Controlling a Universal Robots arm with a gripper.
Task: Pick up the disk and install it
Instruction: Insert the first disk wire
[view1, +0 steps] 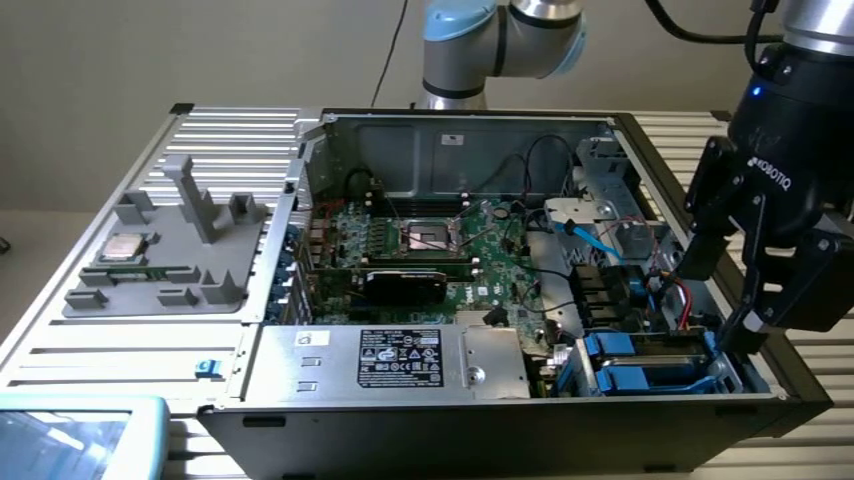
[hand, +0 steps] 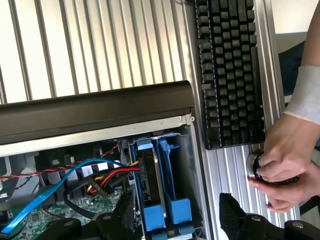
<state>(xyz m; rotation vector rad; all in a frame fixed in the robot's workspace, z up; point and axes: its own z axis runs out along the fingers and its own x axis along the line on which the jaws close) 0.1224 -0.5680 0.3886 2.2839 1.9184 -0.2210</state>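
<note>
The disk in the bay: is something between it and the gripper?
Nothing visible. The open gripper hangs directly over the disk, which sits on edge between blue rails in the case's corner bay. The cables lie beside it.

The Universal Robots arm reaches down at the exterior view's right, its black gripper pointing downward with the jaws standing wide apart and nothing between them, while in the wrist view a person's hand, wrist wrapped in white, curls its fingers together.
</note>
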